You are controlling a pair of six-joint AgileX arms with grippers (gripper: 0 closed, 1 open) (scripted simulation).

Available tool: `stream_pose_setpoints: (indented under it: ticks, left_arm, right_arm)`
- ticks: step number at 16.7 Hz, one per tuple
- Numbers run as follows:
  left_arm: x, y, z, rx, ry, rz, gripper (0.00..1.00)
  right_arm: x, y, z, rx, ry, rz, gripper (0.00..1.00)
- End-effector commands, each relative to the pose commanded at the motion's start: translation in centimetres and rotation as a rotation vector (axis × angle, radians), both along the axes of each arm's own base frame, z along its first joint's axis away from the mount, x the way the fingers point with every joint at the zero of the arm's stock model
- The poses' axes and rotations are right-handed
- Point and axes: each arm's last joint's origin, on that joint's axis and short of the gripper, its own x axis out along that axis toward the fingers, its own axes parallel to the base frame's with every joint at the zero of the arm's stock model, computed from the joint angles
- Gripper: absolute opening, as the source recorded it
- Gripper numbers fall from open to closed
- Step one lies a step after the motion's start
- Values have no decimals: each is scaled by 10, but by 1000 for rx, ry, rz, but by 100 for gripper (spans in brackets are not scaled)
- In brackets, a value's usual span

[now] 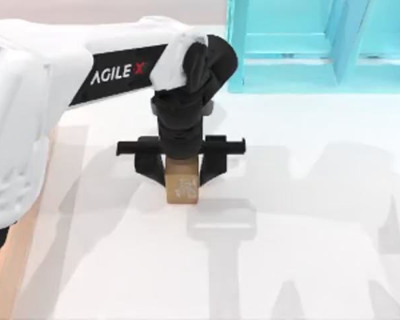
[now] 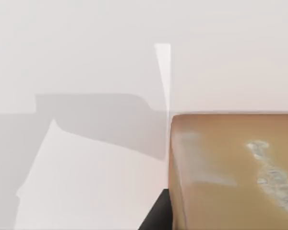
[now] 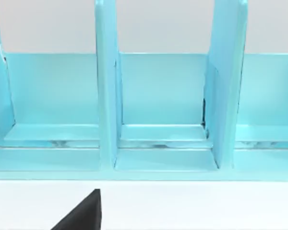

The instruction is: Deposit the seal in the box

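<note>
- Left gripper (image 1: 181,170) down over the seal (image 1: 181,188), one finger (image 1: 149,167) left of it and one right, close against the flanks; probably gripping it, though contact not plain.
- Seal near table centre, upright, long axis vertical, carved mark (image 2: 273,175) on the near face.
- Box (image 1: 13,247) at the far-left edge, mostly under the left arm; carry presumably goes left.
- Right arm parked, wrist facing the blue shelf (image 3: 163,96).

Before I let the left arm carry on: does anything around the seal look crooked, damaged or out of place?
Nothing stands out. The seal stands upright on the table, between the fingers of the left gripper. The turquoise shelf stands square at the far right.
</note>
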Motion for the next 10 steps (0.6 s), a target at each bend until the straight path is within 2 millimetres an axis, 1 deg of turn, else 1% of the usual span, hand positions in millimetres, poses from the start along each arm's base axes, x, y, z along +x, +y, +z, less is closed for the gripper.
stream_pose_setpoints:
  ticks: [5,6,8,10]
  left_arm:
    - [0,0,1,-1,-1,0,0]
    - [1,0,5,-1,-2,2,0]
    - [4,-1,20,-4,-3,8,0]
    - [5,-2,43,-3,2,9,0]
  right_arm:
    - [0,0,0,0,0,0,100]
    - [0,0,0,0,0,0,100]
    - [0,0,0,0,0,0,100]
    - [0,0,0,0,0,0,100]
